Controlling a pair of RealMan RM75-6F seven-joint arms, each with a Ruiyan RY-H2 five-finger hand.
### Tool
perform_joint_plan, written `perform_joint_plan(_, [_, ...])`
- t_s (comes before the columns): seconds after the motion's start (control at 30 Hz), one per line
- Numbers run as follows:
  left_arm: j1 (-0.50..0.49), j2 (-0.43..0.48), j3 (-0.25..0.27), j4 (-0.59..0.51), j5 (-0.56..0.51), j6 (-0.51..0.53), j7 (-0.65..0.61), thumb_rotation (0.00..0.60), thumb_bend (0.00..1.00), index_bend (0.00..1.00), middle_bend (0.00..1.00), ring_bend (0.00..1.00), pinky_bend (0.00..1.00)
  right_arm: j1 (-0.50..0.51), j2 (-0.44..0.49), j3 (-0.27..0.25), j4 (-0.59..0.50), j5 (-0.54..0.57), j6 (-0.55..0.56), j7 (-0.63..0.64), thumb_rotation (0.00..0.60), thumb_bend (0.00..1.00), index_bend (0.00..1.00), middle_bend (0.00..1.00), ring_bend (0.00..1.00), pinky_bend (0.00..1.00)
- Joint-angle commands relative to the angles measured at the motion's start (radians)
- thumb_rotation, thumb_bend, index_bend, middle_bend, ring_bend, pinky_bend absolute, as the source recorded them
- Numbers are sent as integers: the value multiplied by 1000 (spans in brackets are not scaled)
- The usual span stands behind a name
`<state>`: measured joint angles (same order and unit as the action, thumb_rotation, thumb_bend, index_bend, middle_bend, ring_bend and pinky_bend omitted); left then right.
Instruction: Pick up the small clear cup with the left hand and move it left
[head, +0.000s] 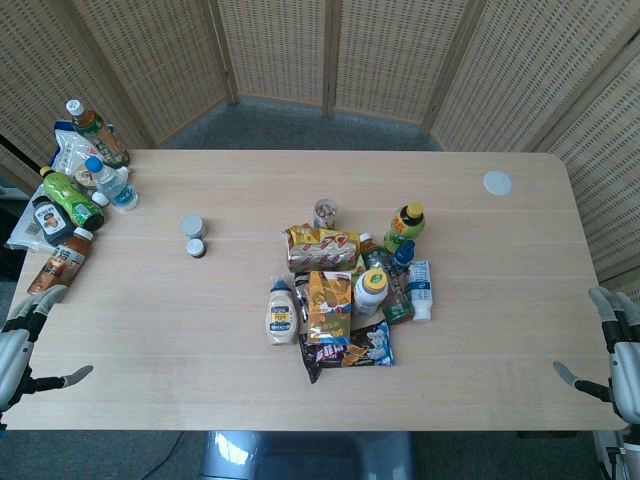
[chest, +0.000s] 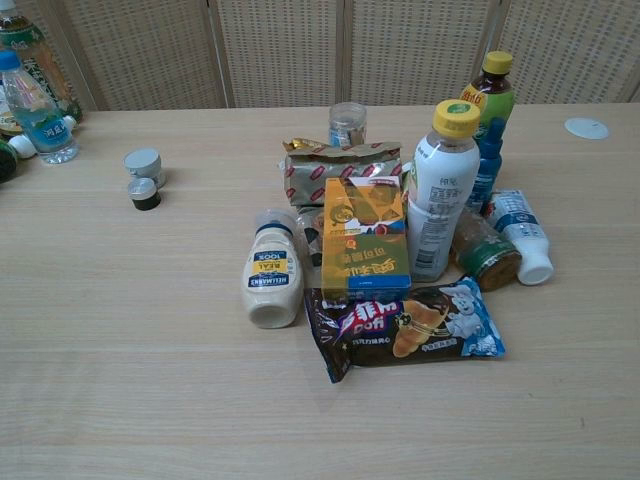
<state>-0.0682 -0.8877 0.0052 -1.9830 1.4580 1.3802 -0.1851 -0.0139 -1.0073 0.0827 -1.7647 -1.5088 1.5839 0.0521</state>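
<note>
Head view: pale wood-grain table (head: 200, 330), rounded corners, woven cane screens behind. Small clear cup (head: 325, 212), cylindrical, upright, brownish contents, at 12 o'clock of the central pile and just beyond a crinkled foil snack bag (head: 322, 247). Pile also holds a squat mayonnaise bottle (head: 281, 312) at 8 o'clock, a glossy dark pastry packet (head: 350, 350) at 6 o'clock, a white yellow-capped bottle (head: 369, 292) and a green tea bottle (head: 404, 227) at 2 o'clock. Two small capped jars (head: 193, 236) stand at 9 o'clock, well apart from the pile. Flat round lid (head: 497, 182) lies at the far right. Left hand (head: 25, 345) at the near left edge, fingers spread, holding nothing; right hand (head: 615, 350) at the near right edge, likewise spread and empty. Bottles cluster at the far left corner. Chest view: neither hand appears; the cup (chest: 347, 124) shows ribbed transparent walls, and the orange carton (chest: 364, 240) is legible.
</note>
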Motion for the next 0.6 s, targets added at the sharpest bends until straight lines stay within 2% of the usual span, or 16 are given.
perform_joint_plan(0.03, [0,-4,-1,2,-5,0,9,600,2,0,0,0,0,-1,0,0,0,-1,2,0,600,0,0,0,0,0])
perform_joint_plan(0.33, [-12,-24,-10,18,-34,-13,57,600,2,0,0,0,0,-4,4,0,-4,-3,8,6,600,0,0,0,0,0])
perform_joint_plan(0.6, [-129,-47,-76,90,-116,-138,178,600,1,0,0,0,0,-3,5,6,0,14,2,12,600,0,0,0,0,0])
